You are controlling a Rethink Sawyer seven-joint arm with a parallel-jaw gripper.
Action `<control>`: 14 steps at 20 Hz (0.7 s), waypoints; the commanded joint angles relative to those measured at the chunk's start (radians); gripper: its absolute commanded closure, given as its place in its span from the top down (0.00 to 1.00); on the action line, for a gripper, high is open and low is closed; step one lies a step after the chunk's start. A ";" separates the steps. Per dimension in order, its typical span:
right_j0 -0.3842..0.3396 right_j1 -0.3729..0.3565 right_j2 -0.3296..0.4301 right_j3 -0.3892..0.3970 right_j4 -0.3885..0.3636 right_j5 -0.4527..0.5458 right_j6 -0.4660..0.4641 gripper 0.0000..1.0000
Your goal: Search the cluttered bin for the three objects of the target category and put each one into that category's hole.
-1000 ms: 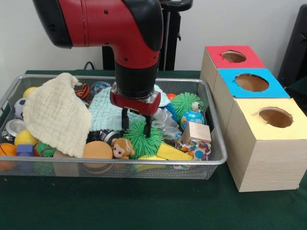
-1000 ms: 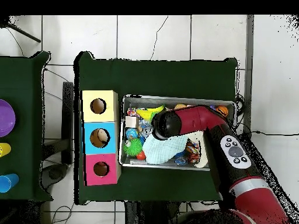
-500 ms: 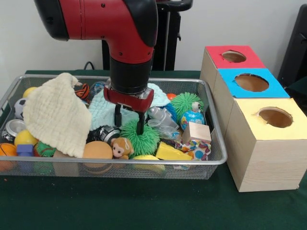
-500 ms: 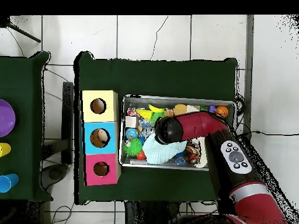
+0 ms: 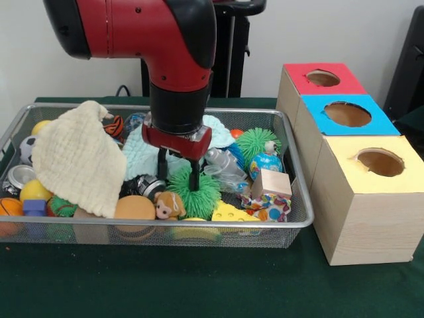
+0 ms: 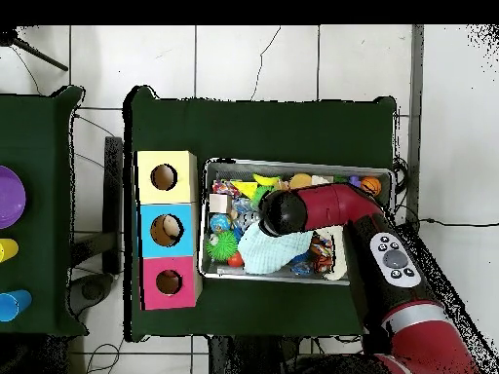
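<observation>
Front view, left to right: cream cloth [image 5: 78,156] draped over the left clutter in the wire bin [image 5: 299,215]. Gripper [image 5: 178,173] mid-bin, fingers spread almost fully, one tip over the middle of a green spiky ball [image 5: 193,190], the other off its left edge; not gripping it. Second spiky ball [image 5: 254,142] further right. Three boxes [image 5: 344,114] beside the bin.

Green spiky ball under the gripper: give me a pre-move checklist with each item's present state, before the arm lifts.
1. Gripper sits left of the green spiky ball's centre, one finger over its middle: not ok.
2. Fingers actually clamped on the ball: no, they are spread open.
3. Neighbours clear of the lift: not ok; the monkey toy and the clear plastic bottle lie against the ball.
4. Cream cloth clear of the gripper: ok, it lies off to one side.
5. Holes open on the red box, blue box and yellow box: ok.
6. Which hole suits this ball: cannot tell.
</observation>
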 commanded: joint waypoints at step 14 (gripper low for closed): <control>0.020 0.091 -0.038 -0.180 0.045 0.137 -0.073 1.00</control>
